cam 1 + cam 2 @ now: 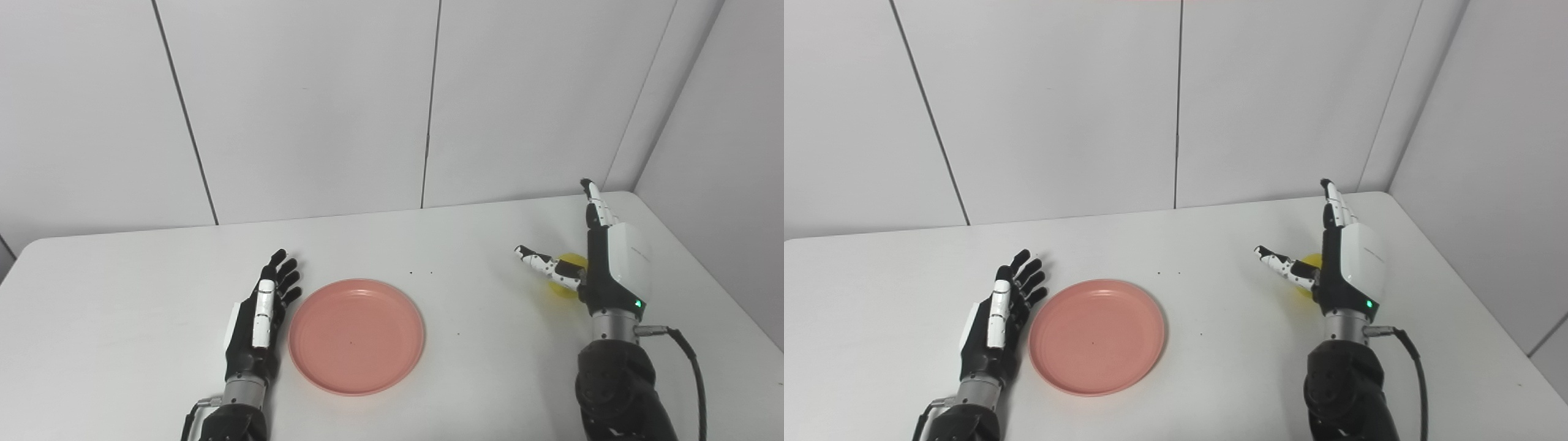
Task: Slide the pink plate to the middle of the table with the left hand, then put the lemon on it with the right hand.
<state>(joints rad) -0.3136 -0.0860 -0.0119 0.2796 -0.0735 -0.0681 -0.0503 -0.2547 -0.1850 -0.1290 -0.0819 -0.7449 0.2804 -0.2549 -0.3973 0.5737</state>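
Both my hands are released: left hand [260, 315] at the pink plate's [356, 335] nine o'clock, right hand [603, 257] hiding the lemon [566, 288] at three o'clock.

Layout on the table [465, 245]: the plate [356, 335] lies near the front edge, slightly left of centre. The left hand [260, 318] rests on the table just beside the plate's left rim. The right hand [603, 263] stands upright well to the right; the lemon [566, 288] sits on the table behind its thumb, partly hidden.
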